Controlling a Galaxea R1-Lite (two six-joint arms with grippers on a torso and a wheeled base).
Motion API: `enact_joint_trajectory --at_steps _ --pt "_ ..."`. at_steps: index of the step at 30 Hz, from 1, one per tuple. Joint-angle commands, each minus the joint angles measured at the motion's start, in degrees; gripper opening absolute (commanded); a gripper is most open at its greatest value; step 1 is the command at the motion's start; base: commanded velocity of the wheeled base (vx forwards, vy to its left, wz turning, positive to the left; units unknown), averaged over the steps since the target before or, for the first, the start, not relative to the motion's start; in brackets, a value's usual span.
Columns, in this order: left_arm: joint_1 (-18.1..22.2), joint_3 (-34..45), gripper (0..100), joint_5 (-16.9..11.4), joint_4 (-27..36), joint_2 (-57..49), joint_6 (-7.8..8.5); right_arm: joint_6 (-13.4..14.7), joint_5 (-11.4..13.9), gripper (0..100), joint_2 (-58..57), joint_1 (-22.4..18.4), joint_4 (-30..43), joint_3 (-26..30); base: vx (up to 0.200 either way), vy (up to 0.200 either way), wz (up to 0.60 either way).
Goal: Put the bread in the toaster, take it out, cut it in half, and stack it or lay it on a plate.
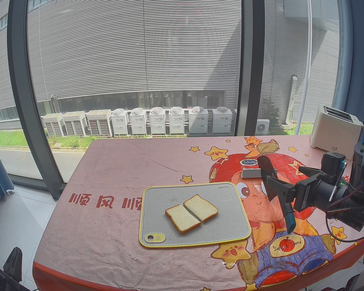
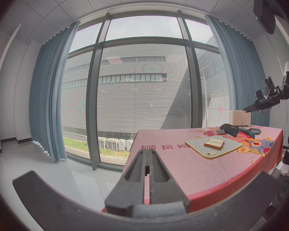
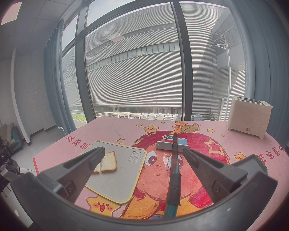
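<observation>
The pink-clothed table [image 1: 121, 162] carries everything, with the toaster [image 1: 335, 131] at its far right corner. The grey cutting board [image 1: 230, 223] lies near the front edge.

The right gripper [image 3: 143, 150] hangs over the table to the right of the board, its fingers spread wide and holding nothing. The left gripper [image 2: 147, 158] sits low off the table's left side, its fingers pressed together on nothing.

The knife [image 3: 174, 180] stands on edge, its blade held in a small block [image 1: 251, 173].

The bread is already cut. One half [image 1: 183, 218] and the other half [image 1: 201, 207] lie flat on the board, just beside each other.

We judge each half to be light, soft in the crumb and brittle at the crust. It would be best pinched gently across opposite crust edges, since a hard squeeze would crush it.

The head view gives us the cut line plainly, while in the right wrist view a finger covers part of one half. The left wrist view shows us the right gripper raised well above the table.
</observation>
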Motion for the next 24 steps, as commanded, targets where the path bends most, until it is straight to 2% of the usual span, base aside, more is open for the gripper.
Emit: enact_joint_trajectory --at_steps 1,3,15,24 --pt "0.02 1.01 0 0.06 -0.01 -0.93 -0.04 -0.03 -0.01 100 0.22 0.07 -0.03 0.15 0.0 0.0 0.0" --pt "0.02 1.01 0 -0.03 -0.01 -0.93 -0.04 -0.03 -0.01 100 0.22 0.07 -0.03 0.15 0.0 0.0 0.0" --pt "0.02 1.01 0 0.06 -0.01 -0.93 -0.22 -0.38 -0.1 100 0.66 0.16 0.15 1.38 0.0 0.2 0.0" --pt "0.02 1.01 0 0.06 -0.1 -0.93 0.14 -0.47 -0.71 100 0.48 1.74 0.15 2.0 0.0 0.0 0.0"
